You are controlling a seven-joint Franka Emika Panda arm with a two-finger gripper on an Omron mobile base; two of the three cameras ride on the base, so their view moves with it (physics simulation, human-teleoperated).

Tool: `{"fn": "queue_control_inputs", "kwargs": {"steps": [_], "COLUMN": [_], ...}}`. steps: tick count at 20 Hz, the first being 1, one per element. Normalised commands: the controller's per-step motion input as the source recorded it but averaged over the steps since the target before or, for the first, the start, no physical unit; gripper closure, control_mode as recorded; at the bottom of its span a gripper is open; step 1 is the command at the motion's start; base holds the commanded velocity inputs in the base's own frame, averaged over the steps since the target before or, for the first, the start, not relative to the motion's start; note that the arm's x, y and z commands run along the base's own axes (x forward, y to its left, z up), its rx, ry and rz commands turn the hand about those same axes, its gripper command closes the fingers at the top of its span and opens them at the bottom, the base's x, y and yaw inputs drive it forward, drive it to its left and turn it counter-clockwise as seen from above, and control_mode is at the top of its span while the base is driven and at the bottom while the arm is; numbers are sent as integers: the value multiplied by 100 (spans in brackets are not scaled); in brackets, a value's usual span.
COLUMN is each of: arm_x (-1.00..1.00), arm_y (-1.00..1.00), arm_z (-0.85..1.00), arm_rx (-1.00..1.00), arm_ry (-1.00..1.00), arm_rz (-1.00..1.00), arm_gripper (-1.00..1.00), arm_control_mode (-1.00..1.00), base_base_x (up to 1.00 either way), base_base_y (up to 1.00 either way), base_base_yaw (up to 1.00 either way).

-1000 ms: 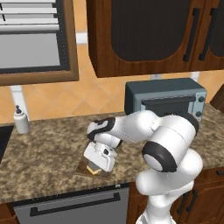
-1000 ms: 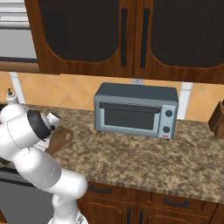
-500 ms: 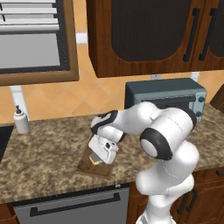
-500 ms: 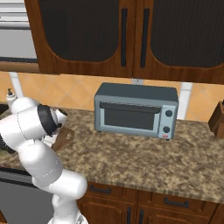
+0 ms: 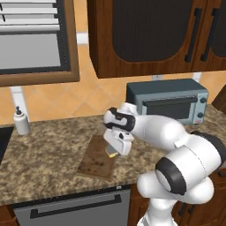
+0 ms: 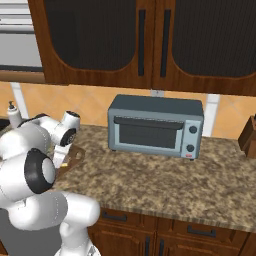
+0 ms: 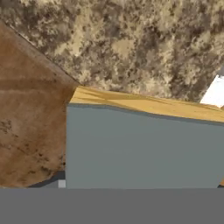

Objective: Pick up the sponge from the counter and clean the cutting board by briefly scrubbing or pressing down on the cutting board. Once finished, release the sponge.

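My gripper (image 5: 112, 151) is closed around the sponge (image 5: 112, 153), holding it down at the right edge of the cutting board (image 5: 98, 157); the board lies on the bench (image 5: 44, 163) to the left of the toaster oven (image 5: 170, 100). Looking along my hand, the sponge (image 7: 144, 144) sits close in front, grey-blue face toward me and yellow layer at its far edge, with the board's (image 7: 30, 118) brown wood on one side and speckled bench (image 7: 131, 43) past it. A soap bottle (image 5: 20, 121) stands well to the left of the board, near the wall.

arm folded forward and down; gripper (image 5: 113, 152) pointing at the surface, low; jaw state not discernible
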Motion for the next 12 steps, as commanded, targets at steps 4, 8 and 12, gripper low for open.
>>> {"fn": "queue_control_inputs", "kwargs": {"steps": [4, 8, 12], "arm_x": [0, -1, 6], "arm_y": [-96, -100, -100], "arm_z": [-1, -1, -7], "arm_rx": [-20, -6, 0], "arm_ry": [6, -4, -6], "arm_rz": [-2, -1, 0], "arm_gripper": [100, 100, 100], "arm_control_mode": [-100, -100, -100], "base_base_x": [0, 0, 0], "base_base_y": [0, 0, 0], "base_base_yaw": [0, 0, 0]}}
